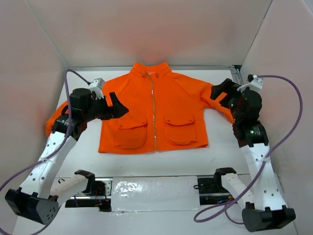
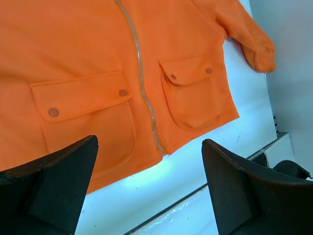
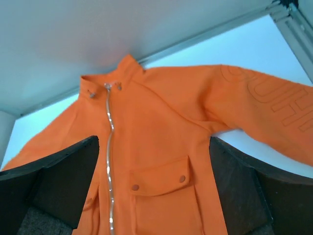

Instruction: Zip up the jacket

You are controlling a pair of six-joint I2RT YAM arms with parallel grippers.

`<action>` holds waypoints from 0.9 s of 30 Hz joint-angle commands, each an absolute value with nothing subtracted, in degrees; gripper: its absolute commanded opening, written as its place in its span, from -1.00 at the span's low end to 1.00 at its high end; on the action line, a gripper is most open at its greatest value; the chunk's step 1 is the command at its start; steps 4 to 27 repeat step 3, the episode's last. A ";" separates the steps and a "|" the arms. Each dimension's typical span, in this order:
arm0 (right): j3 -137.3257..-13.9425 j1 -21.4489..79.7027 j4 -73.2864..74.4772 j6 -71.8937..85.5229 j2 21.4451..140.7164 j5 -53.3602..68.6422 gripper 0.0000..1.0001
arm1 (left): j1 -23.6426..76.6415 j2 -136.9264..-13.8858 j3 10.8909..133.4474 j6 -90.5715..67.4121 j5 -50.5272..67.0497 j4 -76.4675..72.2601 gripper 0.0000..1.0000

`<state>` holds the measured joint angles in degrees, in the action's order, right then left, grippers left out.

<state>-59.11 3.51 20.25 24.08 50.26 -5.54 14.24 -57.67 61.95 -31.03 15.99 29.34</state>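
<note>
The orange jacket (image 1: 166,105) lies flat on the white table, front up, collar toward the back wall. Its silver zipper (image 1: 153,112) runs closed from hem to collar, with the pull at the collar (image 3: 107,86). My left gripper (image 1: 116,108) hovers open over the jacket's left sleeve and side, with nothing between its fingers. In the left wrist view the gripper (image 2: 149,142) looks down at the hem, the zipper's lower end (image 2: 159,144) and both flapped pockets. My right gripper (image 1: 219,93) hangs open above the right sleeve. Its wrist view shows the gripper (image 3: 154,142) facing the jacket's chest (image 3: 161,122).
White walls enclose the table on three sides. A metal rail (image 1: 236,73) sits at the back right corner. A shiny foil strip (image 1: 151,188) lies between the arm bases at the near edge. Purple cables (image 1: 293,98) loop off both arms.
</note>
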 commanded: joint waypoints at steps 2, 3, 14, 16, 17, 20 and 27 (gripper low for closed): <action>-57.57 4.04 21.71 25.31 48.08 -7.56 0.99 | 14.59 -56.25 59.86 -33.05 16.61 29.09 0.99; -57.22 4.30 21.53 25.23 47.38 -7.30 1.00 | 14.59 -56.16 59.85 -33.13 16.79 28.92 0.99; -57.22 4.30 21.53 25.23 47.38 -7.30 1.00 | 14.59 -56.16 59.85 -33.13 16.79 28.92 0.99; -57.22 4.30 21.53 25.23 47.38 -7.30 1.00 | 14.59 -56.16 59.85 -33.13 16.79 28.92 0.99; -57.22 4.30 21.53 25.23 47.38 -7.30 1.00 | 14.59 -56.16 59.85 -33.13 16.79 28.92 0.99; -57.22 4.30 21.53 25.23 47.38 -7.30 1.00 | 14.59 -56.16 59.85 -33.13 16.79 28.92 0.99; -57.22 4.30 21.53 25.23 47.38 -7.30 1.00 | 14.59 -56.16 59.85 -33.13 16.79 28.92 0.99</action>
